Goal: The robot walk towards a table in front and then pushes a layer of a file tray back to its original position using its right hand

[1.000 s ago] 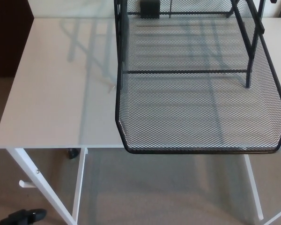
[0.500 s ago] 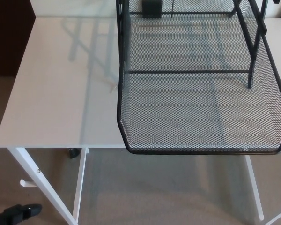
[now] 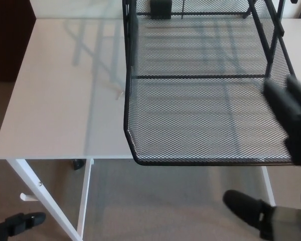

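A white rectangular table (image 3: 60, 100) fills the upper part of the head view, its near edge running across the middle of the picture and its white metal legs (image 3: 42, 193) angling down onto a beige carpeted floor (image 3: 155, 206).

On the right half of the table stands a black wire-mesh file tray (image 3: 200, 45) with upright black frame bars. Its lowest pulled-out mesh layer (image 3: 200, 120) sticks forward, with its front lip hanging past the table's near edge and out over the floor. A small black box-shaped object (image 3: 160, 9) sits at the back of the tray, at the top edge of the picture.

Compared with half a second earlier, the robot's black right hand (image 3: 291, 113) has come into view at the right edge. It appears over the right front corner of the pulled-out layer, blurred, with its thick fingers (image 3: 277, 99) pointing up and toward the tray. They seem spread apart and hold nothing; whether they touch the mesh cannot be told. The tray and its layer lie just as they did before.

Also new at lower right is a dark rounded part of the robot (image 3: 246, 207), which I cannot identify. At lower left, a small black shape (image 3: 17, 223) lies at the picture's bottom edge; it may be the left hand, but the state of its fingers cannot be told.
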Robot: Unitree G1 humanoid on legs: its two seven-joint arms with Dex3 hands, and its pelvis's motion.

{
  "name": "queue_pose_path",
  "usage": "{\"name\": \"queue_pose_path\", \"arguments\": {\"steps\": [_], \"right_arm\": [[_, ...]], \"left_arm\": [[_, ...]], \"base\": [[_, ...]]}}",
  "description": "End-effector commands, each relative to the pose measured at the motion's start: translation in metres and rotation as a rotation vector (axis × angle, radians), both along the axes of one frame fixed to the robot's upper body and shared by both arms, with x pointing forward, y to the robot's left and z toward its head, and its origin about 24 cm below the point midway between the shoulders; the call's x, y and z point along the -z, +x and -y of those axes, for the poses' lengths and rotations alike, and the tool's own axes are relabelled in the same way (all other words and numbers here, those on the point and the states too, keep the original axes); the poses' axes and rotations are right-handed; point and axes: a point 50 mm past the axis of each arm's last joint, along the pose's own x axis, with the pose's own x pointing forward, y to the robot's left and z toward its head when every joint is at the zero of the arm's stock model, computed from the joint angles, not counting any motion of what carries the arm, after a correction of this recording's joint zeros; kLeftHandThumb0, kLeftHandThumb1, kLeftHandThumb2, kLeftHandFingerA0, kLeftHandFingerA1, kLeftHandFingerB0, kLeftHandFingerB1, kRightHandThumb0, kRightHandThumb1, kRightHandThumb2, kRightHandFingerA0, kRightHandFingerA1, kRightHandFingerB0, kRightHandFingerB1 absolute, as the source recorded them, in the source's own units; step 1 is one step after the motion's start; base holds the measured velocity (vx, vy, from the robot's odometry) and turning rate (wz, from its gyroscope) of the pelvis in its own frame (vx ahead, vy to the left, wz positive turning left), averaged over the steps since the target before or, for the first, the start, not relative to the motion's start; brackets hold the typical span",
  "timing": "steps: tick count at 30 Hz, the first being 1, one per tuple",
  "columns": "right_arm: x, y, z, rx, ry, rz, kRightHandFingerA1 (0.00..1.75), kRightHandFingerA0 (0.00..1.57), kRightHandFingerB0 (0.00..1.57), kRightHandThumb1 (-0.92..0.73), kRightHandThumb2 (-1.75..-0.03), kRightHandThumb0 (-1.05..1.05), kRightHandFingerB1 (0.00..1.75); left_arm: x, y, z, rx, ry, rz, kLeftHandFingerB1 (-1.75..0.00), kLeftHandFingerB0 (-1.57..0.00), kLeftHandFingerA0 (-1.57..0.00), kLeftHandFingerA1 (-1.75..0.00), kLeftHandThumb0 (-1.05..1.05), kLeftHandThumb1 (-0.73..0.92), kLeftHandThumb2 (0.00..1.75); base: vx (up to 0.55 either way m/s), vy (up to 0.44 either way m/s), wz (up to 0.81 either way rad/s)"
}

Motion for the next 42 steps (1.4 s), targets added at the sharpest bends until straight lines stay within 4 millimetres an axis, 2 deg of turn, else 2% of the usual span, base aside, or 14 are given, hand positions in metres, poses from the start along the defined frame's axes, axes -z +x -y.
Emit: {"name": "queue_pose_path", "arguments": {"steps": [1,4,5,6,7,8,9,22,23,24,25,27,29,42], "right_arm": [[0.032,0.015,-0.023,-0.021,-0.332,-0.090,0.26,0.02,0.05,-0.30,-0.68,-0.39,0.27],[0.037,0.023,-0.028,-0.010,-0.347,-0.085,0.30,0.01,0.07,-0.30,-0.68,-0.37,0.34],[0.038,0.026,-0.029,-0.011,-0.347,-0.086,0.34,0.03,0.12,-0.35,-0.52,-0.36,0.27],[0.039,0.030,-0.031,-0.011,-0.361,-0.090,0.32,0.01,0.12,-0.35,-0.51,-0.36,0.27],[0.040,0.033,-0.033,-0.010,-0.382,-0.095,0.32,0.01,0.12,-0.35,-0.51,-0.36,0.27],[0.041,0.035,-0.034,-0.006,-0.402,-0.101,0.26,0.01,0.07,-0.29,-0.67,-0.36,0.35],[0.041,0.037,-0.034,0.000,-0.414,-0.098,0.32,0.03,0.12,-0.35,-0.52,-0.37,0.27],[0.043,0.054,-0.041,0.083,-0.483,-0.062,0.34,0.07,0.08,-0.32,-0.51,-0.22,0.25],[0.044,0.055,-0.041,0.090,-0.488,-0.059,0.38,0.07,0.08,-0.29,-0.62,-0.21,0.23],[0.044,0.056,-0.041,0.098,-0.495,-0.056,0.38,0.07,0.08,-0.29,-0.62,-0.21,0.23],[0.044,0.057,-0.041,0.101,-0.495,-0.054,0.33,0.07,0.08,-0.31,-0.50,-0.19,0.25],[0.044,0.057,-0.042,0.104,-0.495,-0.053,0.31,0.06,0.11,-0.32,-0.51,-0.17,0.26],[0.044,0.058,-0.042,0.112,-0.508,-0.049,0.27,0.09,0.12,-0.30,-0.56,-0.21,0.27],[0.053,0.072,-0.045,0.155,-0.542,-0.061,0.28,0.07,0.11,-0.31,-0.57,-0.24,0.29]], "left_arm": [[-0.003,0.000,-0.008,0.008,0.013,-0.018,-0.35,-0.35,-0.51,-0.42,-0.12,0.57,0.56],[-0.002,0.001,-0.009,0.011,0.023,-0.024,-0.35,-0.36,-0.52,-0.42,-0.13,0.56,0.56],[-0.003,0.001,-0.009,0.011,0.024,-0.020,-0.35,-0.36,-0.52,-0.42,-0.13,0.56,0.56],[-0.003,0.001,-0.009,0.009,0.022,-0.019,-0.36,-0.36,-0.52,-0.42,-0.13,0.56,0.56],[-0.002,0.001,-0.009,0.007,0.018,-0.018,-0.36,-0.36,-0.52,-0.42,-0.13,0.56,0.56],[-0.002,0.001,-0.008,0.004,0.015,-0.021,-0.36,-0.36,-0.54,-0.43,-0.14,0.56,0.56],[-0.002,0.001,-0.008,0.007,0.013,-0.022,-0.36,-0.36,-0.53,-0.43,-0.13,0.56,0.56],[-0.005,0.005,-0.008,0.023,0.006,-0.006,-0.36,-0.36,-0.52,-0.43,-0.12,0.57,0.56],[-0.006,0.006,-0.008,0.025,0.005,-0.003,-0.37,-0.36,-0.50,-0.44,-0.14,0.55,0.57],[-0.006,0.007,-0.008,0.029,0.005,0.001,-0.37,-0.36,-0.50,-0.44,-0.14,0.55,0.57],[-0.007,0.007,-0.008,0.029,0.005,0.000,-0.37,-0.35,-0.49,-0.44,-0.15,0.55,0.57],[-0.007,0.008,-0.008,0.026,0.003,-0.002,-0.36,-0.36,-0.50,-0.43,-0.13,0.56,0.56],[-0.007,0.008,-0.007,0.027,0.000,-0.002,-0.36,-0.35,-0.50,-0.42,-0.14,0.56,0.56],[-0.009,0.011,-0.007,0.041,0.004,0.003,-0.36,-0.35,-0.51,-0.42,-0.14,0.55,0.56]], "base": [[0.00,0.000,0.00],[0.00,0.000,0.00],[0.00,0.000,0.00],[0.00,0.000,0.00],[0.00,0.000,0.00],[0.00,0.000,0.00],[0.00,0.000,0.00],[0.00,0.000,0.00],[0.00,0.000,0.00],[0.00,0.000,0.00],[0.00,0.000,0.00],[0.00,0.000,0.00],[0.00,0.000,0.00],[0.00,0.000,0.00]]}}
